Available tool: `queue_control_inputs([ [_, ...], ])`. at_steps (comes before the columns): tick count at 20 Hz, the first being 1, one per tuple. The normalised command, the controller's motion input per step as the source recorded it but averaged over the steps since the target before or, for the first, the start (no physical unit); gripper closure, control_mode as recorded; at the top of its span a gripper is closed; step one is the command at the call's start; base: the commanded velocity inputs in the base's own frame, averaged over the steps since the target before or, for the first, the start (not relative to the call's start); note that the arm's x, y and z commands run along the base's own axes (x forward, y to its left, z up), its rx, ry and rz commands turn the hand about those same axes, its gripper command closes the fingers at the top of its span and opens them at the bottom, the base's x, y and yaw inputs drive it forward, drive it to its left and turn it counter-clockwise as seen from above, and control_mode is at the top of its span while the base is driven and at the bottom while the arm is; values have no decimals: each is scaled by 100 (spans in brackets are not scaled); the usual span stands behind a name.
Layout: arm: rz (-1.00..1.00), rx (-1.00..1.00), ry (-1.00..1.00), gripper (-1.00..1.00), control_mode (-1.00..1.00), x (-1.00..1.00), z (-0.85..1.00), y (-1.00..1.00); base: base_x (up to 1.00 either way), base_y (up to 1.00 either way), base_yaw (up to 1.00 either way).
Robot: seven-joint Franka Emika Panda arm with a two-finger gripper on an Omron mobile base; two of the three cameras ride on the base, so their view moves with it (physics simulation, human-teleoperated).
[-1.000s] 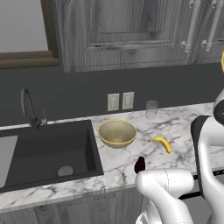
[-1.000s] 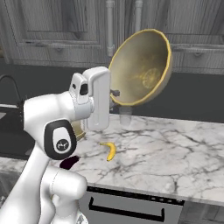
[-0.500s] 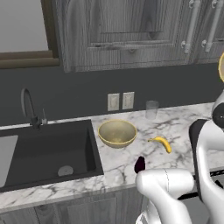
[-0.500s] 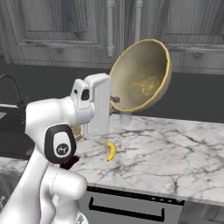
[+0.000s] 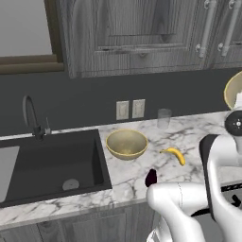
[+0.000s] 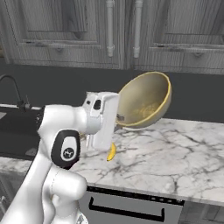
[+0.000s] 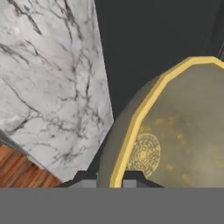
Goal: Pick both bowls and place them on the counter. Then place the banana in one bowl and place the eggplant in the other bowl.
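The fingers (image 7: pixel 105 177) pinch the rim of a bowl (image 6: pixel 144 101), one tip on each side of the bright yellow edge, and hold it in the air above the counter (image 6: pixel 175 157), tipped nearly on its side. Seen from the hand, its rim rises straight up from between the fingers and curves away, the faceted yellow band setting off the dull tan outside from the mottled tan-gold inside, where a faint ringed pattern sits just beyond the tips. In the right base view its open mouth faces the camera and shows a wide, shallow, speckled hollow. In the left base view only a slice of this held bowl (image 5: pixel 234 90) shows at the frame's edge. The second bowl (image 5: pixel 126 143) stands upright on the counter (image 5: pixel 198 134) well apart from the fingers, same tan with the brighter rim. The banana (image 5: pixel 174 154), small, slim and curved, lies on the marble near that bowl; in the right base view the banana (image 6: pixel 111 152) lies below the hand. The eggplant (image 5: pixel 151 177), glossy and nearly black, sits at the counter's front edge, partly behind the arm. A clear glass (image 5: pixel 163 118) stands at the back wall.
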Motion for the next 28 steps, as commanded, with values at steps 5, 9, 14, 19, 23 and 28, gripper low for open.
queue_control_inputs([
  [5, 5, 13, 26, 100, -100, 21, -81, -19, 0, 0, 0],
  [9, 5, 22, 7, 100, -100, 8, -66, -35, 0, 0, 0],
  [14, 2, 26, 0, 100, -100, 6, -54, -46, 0, 0, 0],
  [19, 7, 17, 0, 100, -100, 16, -34, -24, 0, 0, 0],
  [23, 15, 4, 0, 100, -100, 29, -21, -6, 0, 0, 0],
  [28, 18, 0, 0, 100, -100, 18, -35, 0, 0, 0, 0],
])
